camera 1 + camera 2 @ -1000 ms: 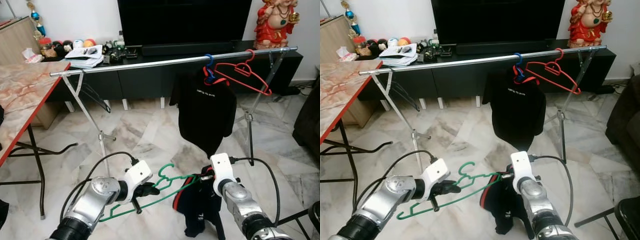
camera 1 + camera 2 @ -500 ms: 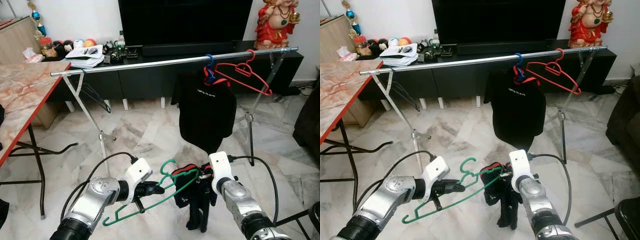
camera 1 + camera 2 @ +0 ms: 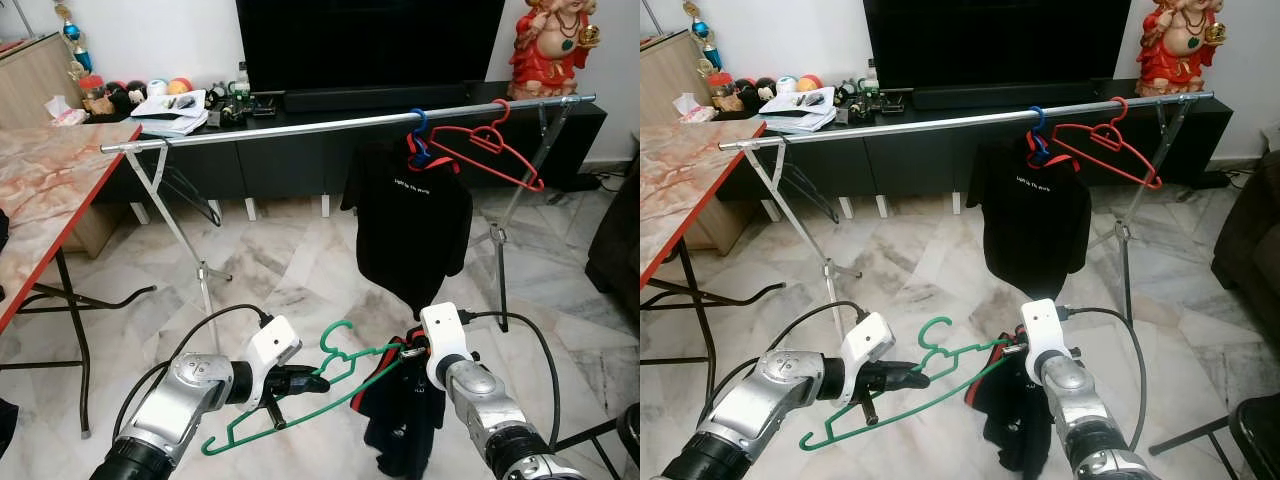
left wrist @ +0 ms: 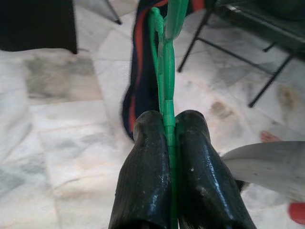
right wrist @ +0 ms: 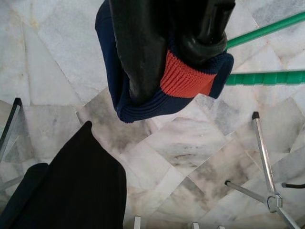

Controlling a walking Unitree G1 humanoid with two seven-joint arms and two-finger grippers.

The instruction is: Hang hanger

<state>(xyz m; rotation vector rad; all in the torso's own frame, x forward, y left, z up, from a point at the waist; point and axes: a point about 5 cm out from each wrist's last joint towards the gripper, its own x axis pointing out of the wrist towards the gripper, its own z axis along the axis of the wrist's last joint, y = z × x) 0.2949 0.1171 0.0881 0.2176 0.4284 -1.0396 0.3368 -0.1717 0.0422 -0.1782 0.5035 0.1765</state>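
Low in the frame, just left of centre, the left gripper [image 3: 318, 384] is pinched tight on the green hanger [image 3: 300, 405], its two fingers [image 4: 143, 176] closed flat against the thin plastic with no gap showing. Just right of centre, the right gripper [image 5: 176, 52] is clamped on the ribbed red-and-navy edge of a dark garment [image 3: 405, 420] that droops toward the floor, draped at the hanger's right end. The step in hand looks like dressing the hanger before it goes up to the rail [image 3: 350, 122], which crosses the upper half of the frame. To do it well, the left arm should hold the hanger level and steady while the right draws the cloth over the hanger's shoulder without dragging it off the far end; the hook should stay upward and clear of cloth. By count: four hangers, the green one in hand plus a red hanger [image 3: 490, 150] and a blue hanger [image 3: 418, 135] on the rail at upper right and a dark one at the rail's left end; two garments, the held one and a black shirt [image 3: 412, 230] hanging from the blue hanger; one rail.
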